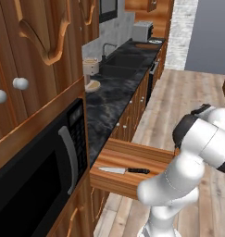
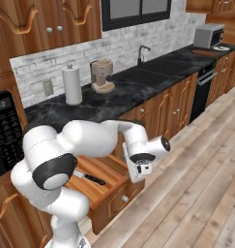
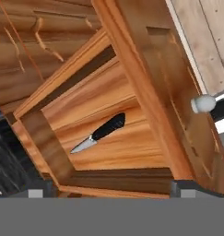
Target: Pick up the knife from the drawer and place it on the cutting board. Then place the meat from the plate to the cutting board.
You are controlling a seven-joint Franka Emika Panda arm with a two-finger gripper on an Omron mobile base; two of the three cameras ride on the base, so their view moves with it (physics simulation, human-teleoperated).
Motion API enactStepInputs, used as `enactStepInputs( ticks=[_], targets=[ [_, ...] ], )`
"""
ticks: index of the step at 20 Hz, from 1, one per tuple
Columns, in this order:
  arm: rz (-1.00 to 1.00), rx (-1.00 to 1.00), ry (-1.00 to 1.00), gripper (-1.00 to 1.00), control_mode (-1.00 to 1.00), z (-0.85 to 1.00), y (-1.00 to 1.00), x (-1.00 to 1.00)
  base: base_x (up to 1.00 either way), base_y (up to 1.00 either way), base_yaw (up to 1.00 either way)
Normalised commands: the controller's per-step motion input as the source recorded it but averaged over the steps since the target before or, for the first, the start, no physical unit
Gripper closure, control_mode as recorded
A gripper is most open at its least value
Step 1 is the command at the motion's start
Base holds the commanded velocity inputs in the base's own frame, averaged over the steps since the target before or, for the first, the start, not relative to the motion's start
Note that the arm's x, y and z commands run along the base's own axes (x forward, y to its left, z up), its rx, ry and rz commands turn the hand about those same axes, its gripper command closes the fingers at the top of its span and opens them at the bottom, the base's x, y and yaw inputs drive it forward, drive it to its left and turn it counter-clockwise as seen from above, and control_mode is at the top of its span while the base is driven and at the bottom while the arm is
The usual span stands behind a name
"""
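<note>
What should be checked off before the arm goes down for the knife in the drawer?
1. Drawer pulled out, floor exposed: ok.
2. Knife lying flat on the drawer floor, nothing on top of it: ok.
3. Pincer open and empty: ok.
4. Pincer above the drawer, apart from the knife: ok.
5. Fingertips lined up across the black handle: cannot tell.
6. Cutting board far down the counter beside the toaster oven, free for the knife: cannot tell, too small.

Knife (image 3: pixel 100 132) in drawer (image 3: pixel 109 99)
</note>
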Motion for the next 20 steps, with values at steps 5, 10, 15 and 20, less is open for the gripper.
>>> enactStepInputs(
  ticks=[5,10,15,20],
  targets=[
    [-0.50,-0.06,0.34,-1.00,-1.00,0.50,0.26,0.00,0.00,0.00,0.00],
    [-0.29,-0.07,0.60,-1.00,-1.00,0.68,0.19,0.00,0.00,0.00,0.00],
    [-0.09,-0.02,0.33,-1.00,-1.00,0.01,0.30,-0.07,0.00,0.00,0.00],
    [0.00,0.00,0.00,-1.00,-1.00,-0.21,0.22,-0.07,0.00,0.00,0.00]
  ],
)
